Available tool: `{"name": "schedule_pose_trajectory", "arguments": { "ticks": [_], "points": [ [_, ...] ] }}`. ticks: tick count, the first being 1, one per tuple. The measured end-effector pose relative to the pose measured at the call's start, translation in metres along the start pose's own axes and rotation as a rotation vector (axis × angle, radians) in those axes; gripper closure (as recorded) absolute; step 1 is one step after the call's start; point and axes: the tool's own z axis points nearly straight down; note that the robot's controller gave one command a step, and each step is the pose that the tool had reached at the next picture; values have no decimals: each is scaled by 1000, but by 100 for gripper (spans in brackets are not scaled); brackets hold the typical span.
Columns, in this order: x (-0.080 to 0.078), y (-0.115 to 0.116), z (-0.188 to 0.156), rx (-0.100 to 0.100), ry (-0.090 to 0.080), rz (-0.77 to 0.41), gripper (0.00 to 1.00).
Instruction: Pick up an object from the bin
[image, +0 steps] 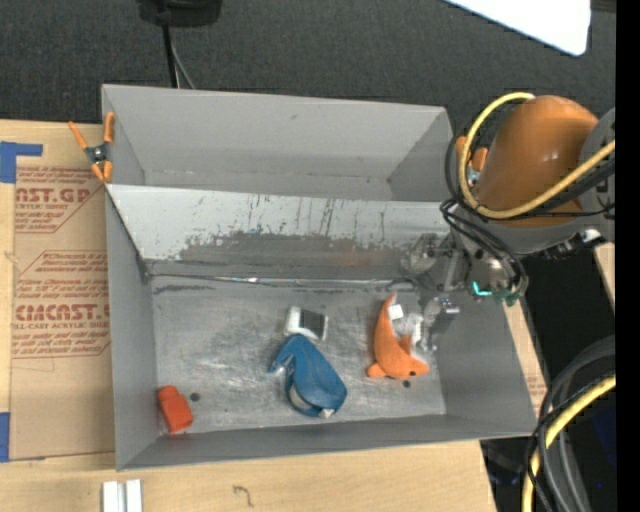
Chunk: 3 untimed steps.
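Orange fish-shaped toy (388, 352), curved, on scratched metal bin (220, 335), gripper (418, 333) beside, grip unclear

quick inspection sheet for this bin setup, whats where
surface: grey metal bin, floor scuffed
job's things: orange fish-shaped toy, right of the floor, at the gripper
clutter: blue soft thing mid floor; small white block behind it; orange-red block, near left corner
grippers: gripper low over the orange toy's upper end
cables: yellow and black cables round the arm's orange cover
surroundings: pale wooden tabletop before the bin
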Motion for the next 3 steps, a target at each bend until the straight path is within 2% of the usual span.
{"name": "schedule_pose_trajectory", "arguments": {
  "ticks": [1, 2, 3],
  "points": [
    [-2, 0, -5, 1, -8, -1, 0],
    [24, -11, 57, 1, -11, -85, 0],
    [63, -35, 52, 0, -5, -44, 0]
  ]
}}
